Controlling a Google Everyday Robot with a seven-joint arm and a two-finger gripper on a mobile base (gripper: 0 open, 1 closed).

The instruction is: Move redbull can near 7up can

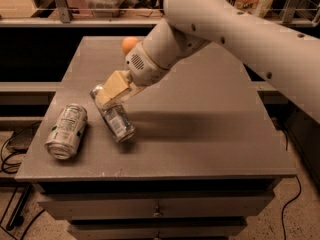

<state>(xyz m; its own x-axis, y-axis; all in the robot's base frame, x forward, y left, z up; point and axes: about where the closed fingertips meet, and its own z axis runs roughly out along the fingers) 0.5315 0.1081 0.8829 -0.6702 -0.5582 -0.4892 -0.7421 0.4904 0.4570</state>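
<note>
The 7up can lies on its side on the matte grey bench, a short, fat cylinder with a whitish label, green print and a dull silver end turned toward the bench's front edge. Everything else I place from it.

Just to its right, with a narrow strip of bare bench between them, is the redbull can. It is slim and long, with glossy silver-grey metal that catches the light, and it is tilted so that its upper end leans back and its lower end points to the front. I cannot tell whether that lower end touches the bench or hangs just above it. A soft shadow spreads to the right beneath it.

The pincer sits above and just right of the 7up can, opening around the upper end of the redbull can. Its blocky tan fingers are letting go of the metal on either side. Behind them a rounded white wrist with a small grille widens into the smooth, thick white arm, which slants up and away to the right of the 7up can.

Well behind the 7up can, partly hidden by the wrist, is a small round orange ball with a dull skin.

Below the 7up can, under the bench top, are flat grey drawer fronts with a small knob
</note>
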